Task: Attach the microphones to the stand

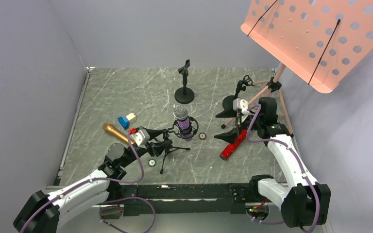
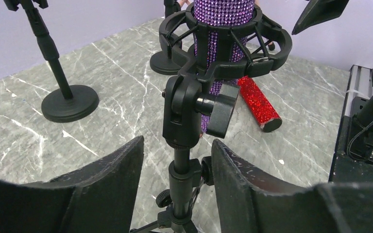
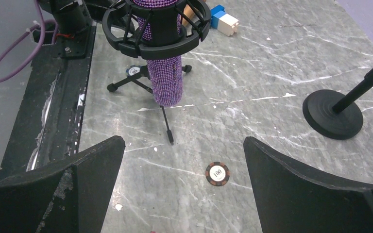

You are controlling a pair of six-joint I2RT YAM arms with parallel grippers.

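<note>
Purple mic [image 1: 182, 118] upright in shock mount [image 2: 272, 48] on tripod [image 2: 181, 111]. Red mic [image 1: 233, 145] and gold mic [image 1: 115, 132] lie on table [image 1: 126, 87] — unmounted. Left gripper [image 2: 177, 142] spread, straddling tripod post; right gripper [image 3: 183, 141] spread, near red mic.

The table [image 1: 126, 92] is showing grey marble with white veins. At centre, the purple glitter microphone [image 1: 184, 125], silver mesh on its head, is sparkling in a black shock-mount stand [image 2: 189, 107]. At four o'clock the red glitter microphone [image 1: 233, 144] is glinting; at nine o'clock the gold microphone [image 1: 115, 132] is gleaming. At two o'clock a salmon-pink music stand [image 1: 315, 34] is displaying round holes.
</note>
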